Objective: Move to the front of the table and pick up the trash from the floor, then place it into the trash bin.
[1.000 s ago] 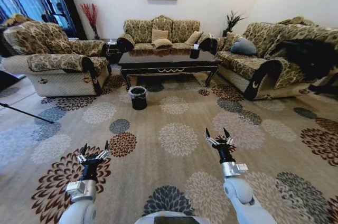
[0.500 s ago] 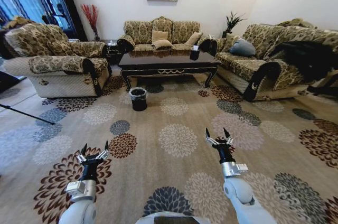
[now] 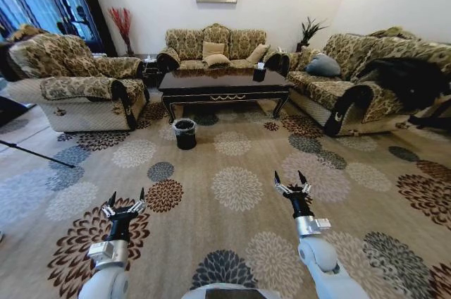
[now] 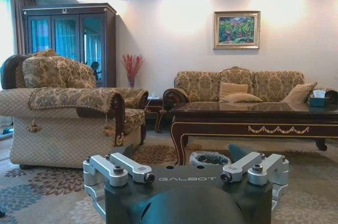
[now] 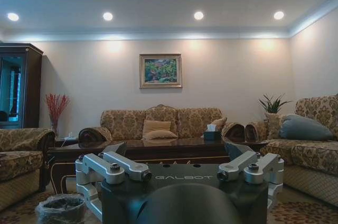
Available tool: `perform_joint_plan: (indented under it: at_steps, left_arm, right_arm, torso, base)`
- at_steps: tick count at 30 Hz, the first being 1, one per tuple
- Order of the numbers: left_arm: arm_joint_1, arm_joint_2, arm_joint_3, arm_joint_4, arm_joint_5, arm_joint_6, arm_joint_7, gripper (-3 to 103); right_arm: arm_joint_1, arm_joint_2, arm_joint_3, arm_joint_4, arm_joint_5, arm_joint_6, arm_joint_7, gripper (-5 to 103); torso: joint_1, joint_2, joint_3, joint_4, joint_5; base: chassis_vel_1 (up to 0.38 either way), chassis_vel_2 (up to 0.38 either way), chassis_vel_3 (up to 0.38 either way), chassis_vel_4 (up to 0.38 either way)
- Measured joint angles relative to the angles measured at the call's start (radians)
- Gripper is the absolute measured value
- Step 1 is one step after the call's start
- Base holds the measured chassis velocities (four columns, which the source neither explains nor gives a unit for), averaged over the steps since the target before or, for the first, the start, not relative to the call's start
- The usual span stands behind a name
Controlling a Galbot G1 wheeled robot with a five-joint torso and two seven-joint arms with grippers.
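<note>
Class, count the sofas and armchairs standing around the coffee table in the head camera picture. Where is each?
3. One sofa stands behind the table against the far wall, one armchair on the robot's left, one sofa on its right. More seats may lie outside the picture.

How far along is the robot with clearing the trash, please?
Nothing looks done yet. The left gripper and right gripper are open, holding nothing, over carpet short of the table. Left: reaching the table, picking up trash, dropping it into the trash bin.
</note>
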Motion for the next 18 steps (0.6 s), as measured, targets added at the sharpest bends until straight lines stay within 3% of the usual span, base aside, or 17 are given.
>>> perform_joint_plan:
  at_steps: [18]
  left_arm:
    - [0.0,0.0,0.0,0.0,0.0,0.0,0.0,100]
  right_arm:
    - [0.0,0.0,0.0,0.0,0.0,0.0,0.0,100]
  torso:
    - [0.032,0.078,0.046,0.0,0.0]
  base:
    - [0.0,0.0,0.0,0.0]
